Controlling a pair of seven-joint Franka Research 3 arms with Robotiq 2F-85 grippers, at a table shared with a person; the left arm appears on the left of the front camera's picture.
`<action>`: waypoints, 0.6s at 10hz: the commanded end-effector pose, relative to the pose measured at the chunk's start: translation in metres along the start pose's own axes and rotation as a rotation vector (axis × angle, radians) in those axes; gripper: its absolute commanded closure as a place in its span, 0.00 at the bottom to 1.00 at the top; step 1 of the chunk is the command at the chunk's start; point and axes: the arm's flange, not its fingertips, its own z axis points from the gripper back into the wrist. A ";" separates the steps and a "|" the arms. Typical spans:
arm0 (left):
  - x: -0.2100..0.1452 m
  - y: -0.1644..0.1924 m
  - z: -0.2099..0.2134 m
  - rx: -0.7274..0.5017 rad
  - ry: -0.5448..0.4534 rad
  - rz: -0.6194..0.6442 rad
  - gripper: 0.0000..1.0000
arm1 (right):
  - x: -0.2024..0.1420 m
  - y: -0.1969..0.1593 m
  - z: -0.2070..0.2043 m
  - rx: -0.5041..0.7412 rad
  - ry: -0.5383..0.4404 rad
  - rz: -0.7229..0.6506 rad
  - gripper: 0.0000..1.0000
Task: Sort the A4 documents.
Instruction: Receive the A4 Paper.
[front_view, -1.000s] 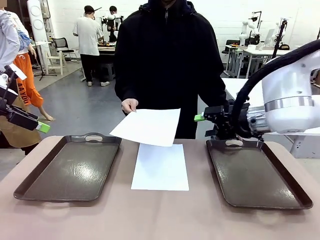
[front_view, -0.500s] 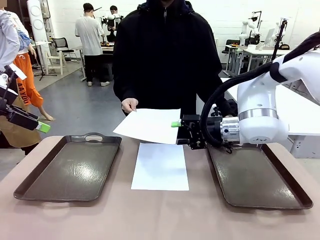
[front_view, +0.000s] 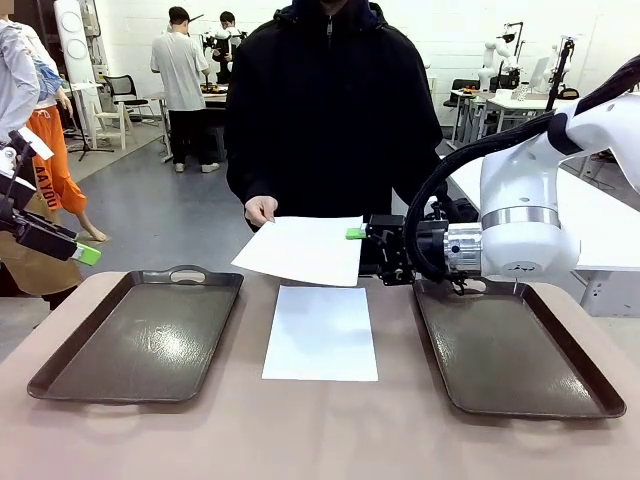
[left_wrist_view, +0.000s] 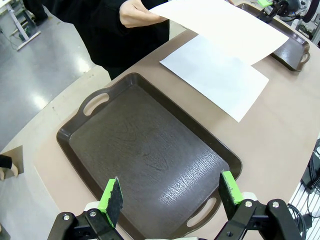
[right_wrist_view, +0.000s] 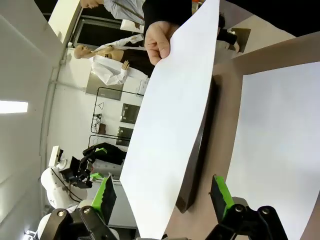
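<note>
A person's hand (front_view: 259, 210) holds one white A4 document (front_view: 303, 250) in the air over the far middle of the table. A second A4 document (front_view: 320, 333) lies flat between the two trays. My right gripper (front_view: 357, 238) is open at the held sheet's right edge; in the right wrist view that sheet's (right_wrist_view: 175, 120) near edge lies between my spread fingers (right_wrist_view: 106, 196), the gripper (right_wrist_view: 163, 196) not closed on it. My left gripper (front_view: 85, 255) hangs at the far left, open (left_wrist_view: 171, 192) above the left tray (left_wrist_view: 75, 150).
Two dark brown handled trays stand left (front_view: 60, 370) and right (front_view: 585, 375) of the flat sheet. The person stands at the far edge. The right arm's white body (front_view: 520, 215) reaches over the right tray's far end.
My right arm has swung left from over the right tray until its gripper reached the held sheet's right edge. The person's sheet has barely moved. The left arm is still.
</note>
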 end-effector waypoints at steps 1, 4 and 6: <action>-0.002 0.003 -0.001 -0.009 -0.003 -0.016 0.00 | 0.010 -0.002 -0.017 0.049 -0.028 -0.046 0.00; -0.002 0.003 -0.001 -0.009 -0.003 -0.016 0.00 | 0.022 -0.002 -0.032 0.073 -0.028 -0.065 0.00; -0.002 0.003 -0.001 -0.009 -0.003 -0.016 0.00 | 0.023 -0.003 -0.038 0.085 -0.014 -0.082 0.00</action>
